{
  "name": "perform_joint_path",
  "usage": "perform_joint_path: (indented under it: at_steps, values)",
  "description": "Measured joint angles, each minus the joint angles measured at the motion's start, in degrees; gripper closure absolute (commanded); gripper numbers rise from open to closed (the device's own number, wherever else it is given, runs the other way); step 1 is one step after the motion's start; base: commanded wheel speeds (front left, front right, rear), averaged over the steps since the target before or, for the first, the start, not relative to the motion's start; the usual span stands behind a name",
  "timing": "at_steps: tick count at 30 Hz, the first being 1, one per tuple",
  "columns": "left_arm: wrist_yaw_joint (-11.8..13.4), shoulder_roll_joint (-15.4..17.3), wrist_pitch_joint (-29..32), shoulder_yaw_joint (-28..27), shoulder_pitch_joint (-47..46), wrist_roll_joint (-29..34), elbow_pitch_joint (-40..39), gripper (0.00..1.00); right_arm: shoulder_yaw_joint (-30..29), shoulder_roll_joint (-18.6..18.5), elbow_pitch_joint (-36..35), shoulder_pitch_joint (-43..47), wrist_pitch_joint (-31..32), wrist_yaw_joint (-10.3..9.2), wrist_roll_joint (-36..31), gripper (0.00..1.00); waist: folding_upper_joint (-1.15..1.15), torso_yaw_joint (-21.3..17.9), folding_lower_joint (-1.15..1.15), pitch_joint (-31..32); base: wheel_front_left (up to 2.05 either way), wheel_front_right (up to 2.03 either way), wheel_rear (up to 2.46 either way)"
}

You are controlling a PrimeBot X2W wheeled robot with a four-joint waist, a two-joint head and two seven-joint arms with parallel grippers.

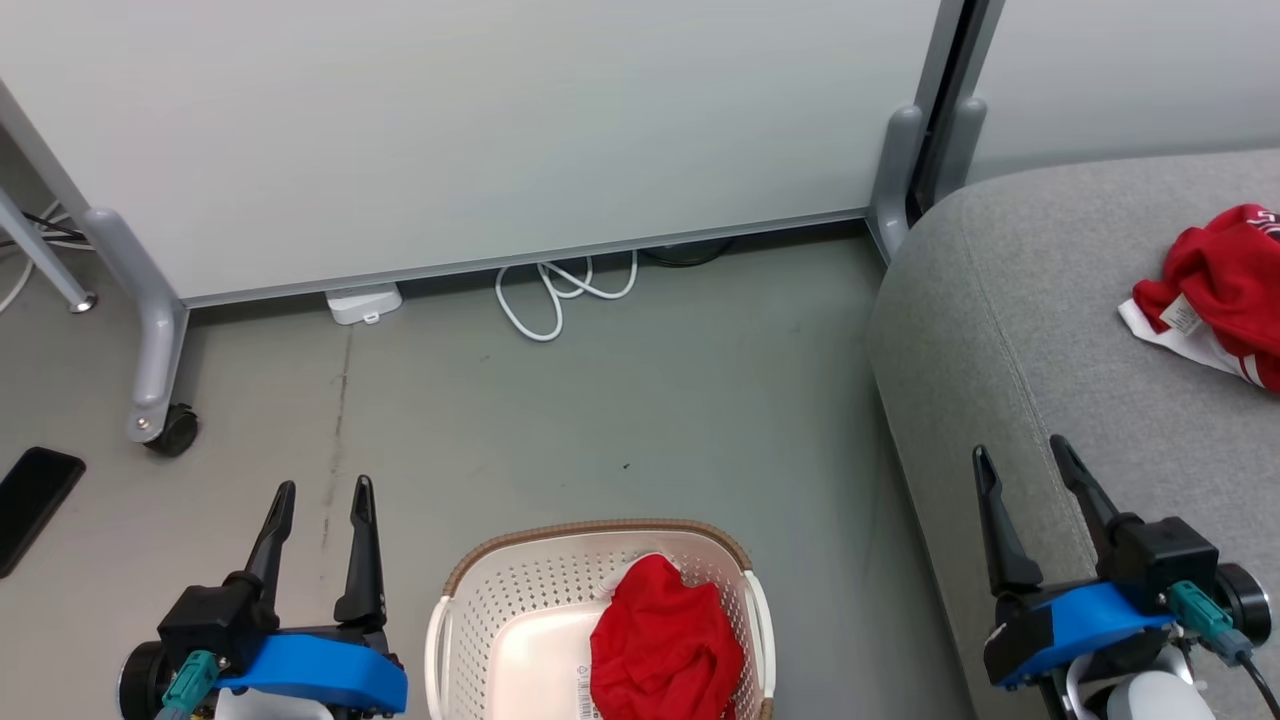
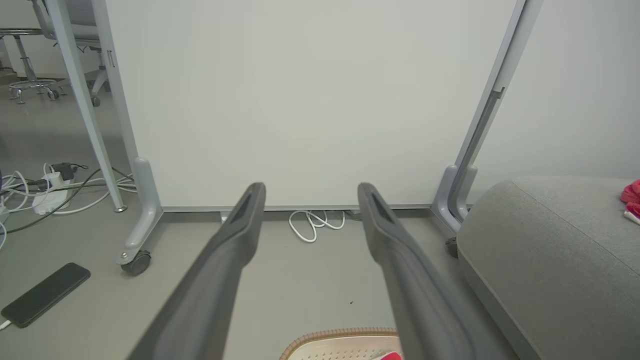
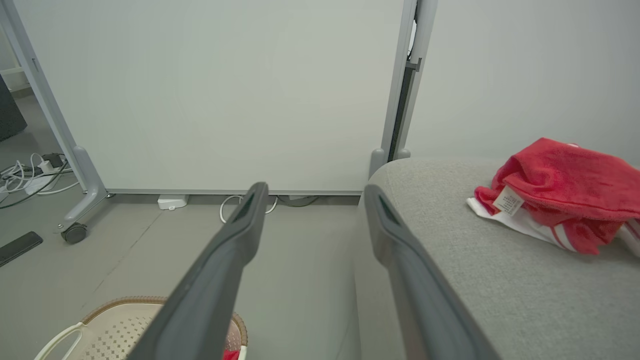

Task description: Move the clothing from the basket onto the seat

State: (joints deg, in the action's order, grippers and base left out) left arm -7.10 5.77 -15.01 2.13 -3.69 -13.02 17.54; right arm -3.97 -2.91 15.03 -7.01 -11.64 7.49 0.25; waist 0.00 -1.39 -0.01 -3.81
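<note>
Seemingly two garments (image 1: 665,640) (image 1: 1225,275), one basket (image 1: 520,590)

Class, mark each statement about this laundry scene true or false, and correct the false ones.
1. A red garment lies in the basket. True.
2. A second red garment lies on the seat. True.
3. The basket stands on the seat. False: it stands on the floor beside it.
4. The left gripper grips the basket's rim. False: it is open, clear of the basket.
5. The right gripper is open and holds nothing. True.
</note>
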Motion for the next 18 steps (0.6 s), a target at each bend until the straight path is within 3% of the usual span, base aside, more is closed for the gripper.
perform_joint_path:
  at_steps: [18]
  values:
    - [-0.12,-0.62,0.0,-1.59,1.17,0.4,1.83,0.0,0.74,0.0,-1.37,2.6,0.73,0.0,2.47,0.0,0.0,1.78,0.01,1.26,0.0,0.0,0.0]
